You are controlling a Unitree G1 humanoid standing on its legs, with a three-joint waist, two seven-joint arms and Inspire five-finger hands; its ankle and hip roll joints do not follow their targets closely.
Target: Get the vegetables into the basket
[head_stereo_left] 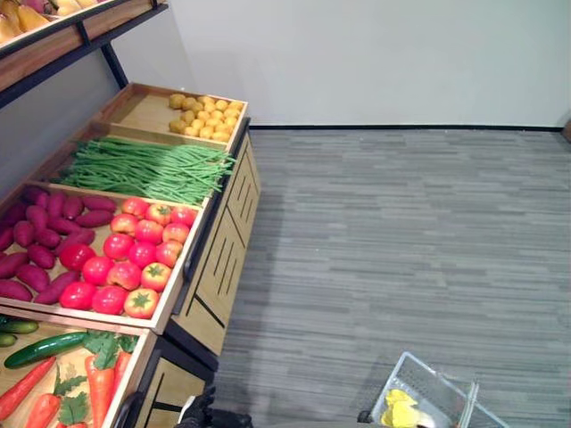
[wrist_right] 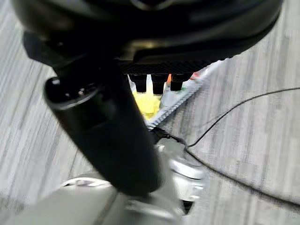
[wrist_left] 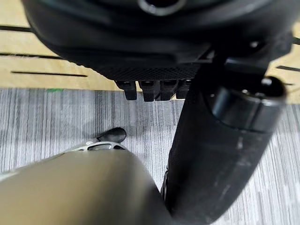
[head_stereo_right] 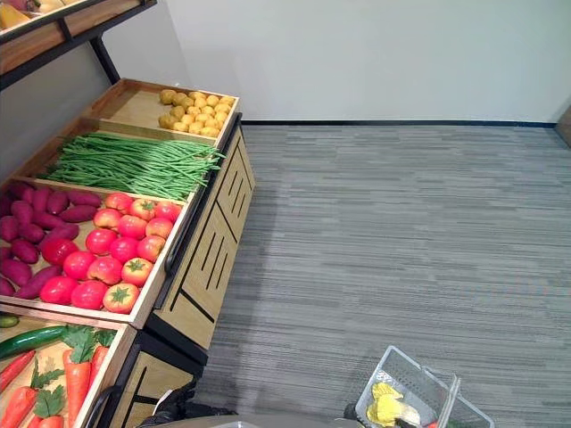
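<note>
One basket (head_stereo_right: 419, 379), two cucumbers (head_stereo_left: 45, 346)

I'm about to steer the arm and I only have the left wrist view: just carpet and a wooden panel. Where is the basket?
Observer: The basket shows at the robot's lower right in the head views, over the carpet, apart from the produce stand.
Operator: Anything in it already?
Observer: A yellow item lies inside. I cannot tell what it is.
Operator: And the closest vegetables?
Observer: On the robot's left, the nearest tray of the stand holds carrots and cucumbers. The tomatoes fill the tray behind it.
</note>
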